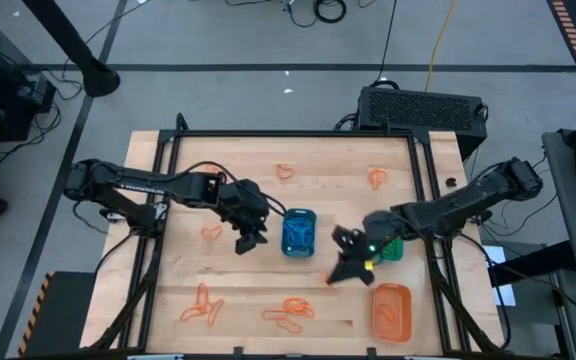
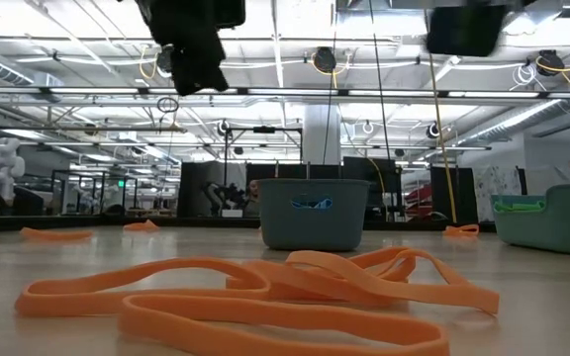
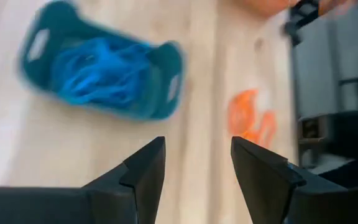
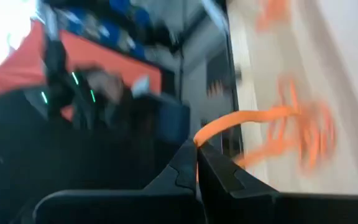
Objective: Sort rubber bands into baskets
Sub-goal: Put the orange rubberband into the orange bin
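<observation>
No readable text, labels or numbers except "TROSSEN" on the left arm.

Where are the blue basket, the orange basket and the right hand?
blue basket (image 1: pixel 298 233): high view, its middle.
orange basket (image 1: pixel 392 310): high view, its inside.
right hand (image 4: pixel 197 149): right wrist view, fingertips shut on an orange band.

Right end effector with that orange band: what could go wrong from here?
1. The right end effector pinches the orange band only at its fingertips; the thin loop could slip out before reaching the orange basket.
2. The trailing loop may snag other orange bands nearby.
3. The left end effector, open beside the blue basket, could nudge it.
</observation>
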You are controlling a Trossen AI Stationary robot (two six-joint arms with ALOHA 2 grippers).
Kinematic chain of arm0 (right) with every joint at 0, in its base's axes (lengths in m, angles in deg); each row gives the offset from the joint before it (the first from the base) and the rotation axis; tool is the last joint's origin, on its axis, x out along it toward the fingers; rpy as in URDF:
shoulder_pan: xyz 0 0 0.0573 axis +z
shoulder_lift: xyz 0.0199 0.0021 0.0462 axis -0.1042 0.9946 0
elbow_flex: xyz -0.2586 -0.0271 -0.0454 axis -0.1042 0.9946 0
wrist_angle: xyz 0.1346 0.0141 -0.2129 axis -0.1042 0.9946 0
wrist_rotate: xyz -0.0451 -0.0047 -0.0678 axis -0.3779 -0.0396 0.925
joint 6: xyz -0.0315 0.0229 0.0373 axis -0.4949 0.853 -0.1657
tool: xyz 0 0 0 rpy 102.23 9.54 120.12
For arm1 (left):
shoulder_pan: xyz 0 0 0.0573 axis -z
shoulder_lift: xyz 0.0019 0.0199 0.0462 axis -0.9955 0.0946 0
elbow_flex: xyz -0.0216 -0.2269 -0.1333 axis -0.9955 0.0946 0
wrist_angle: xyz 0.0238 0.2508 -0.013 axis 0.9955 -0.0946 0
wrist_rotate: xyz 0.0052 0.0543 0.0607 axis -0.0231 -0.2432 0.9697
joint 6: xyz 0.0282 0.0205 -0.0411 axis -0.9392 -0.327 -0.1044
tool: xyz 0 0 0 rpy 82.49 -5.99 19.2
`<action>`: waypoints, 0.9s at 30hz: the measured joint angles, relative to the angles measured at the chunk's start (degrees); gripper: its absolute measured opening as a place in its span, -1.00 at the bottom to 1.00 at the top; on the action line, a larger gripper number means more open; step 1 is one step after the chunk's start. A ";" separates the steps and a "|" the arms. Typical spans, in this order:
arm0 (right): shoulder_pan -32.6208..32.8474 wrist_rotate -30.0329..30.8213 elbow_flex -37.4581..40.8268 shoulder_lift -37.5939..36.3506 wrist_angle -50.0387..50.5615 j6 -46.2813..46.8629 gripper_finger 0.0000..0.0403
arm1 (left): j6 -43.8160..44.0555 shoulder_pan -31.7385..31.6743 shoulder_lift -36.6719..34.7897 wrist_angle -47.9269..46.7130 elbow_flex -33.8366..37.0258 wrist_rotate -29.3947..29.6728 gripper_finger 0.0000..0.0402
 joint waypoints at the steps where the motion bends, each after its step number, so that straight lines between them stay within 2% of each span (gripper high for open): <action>1: 1.55 -0.05 0.00 -0.62 2.16 1.06 -1.00 | -1.17 -0.31 -0.38 -1.63 0.00 1.23 -0.05; 4: 6.28 0.06 0.00 -1.64 8.42 5.29 -1.00 | -4.77 -1.46 -1.48 -9.04 0.00 8.46 -0.06; 7: 11.12 0.23 0.00 -1.75 15.29 10.94 -1.00 | -6.58 -3.47 -1.59 -13.80 0.37 18.59 -0.06; 10: 15.50 0.97 0.00 -1.75 20.77 17.40 -1.00 | -6.67 -7.39 -1.32 -17.05 2.20 23.90 -0.06; 14: 20.96 3.26 0.00 -1.73 24.80 24.75 -1.00 | -9.47 -14.84 -0.46 -19.65 5.33 24.55 -0.06; 20: 26.48 7.09 0.00 -1.73 28.78 31.71 -1.00 | -14.21 -25.06 2.05 -18.55 8.78 24.65 -0.06; 27: 30.94 8.70 0.00 -1.73 36.72 39.31 -1.00 | -17.03 -30.99 2.65 -17.53 10.94 24.57 -0.06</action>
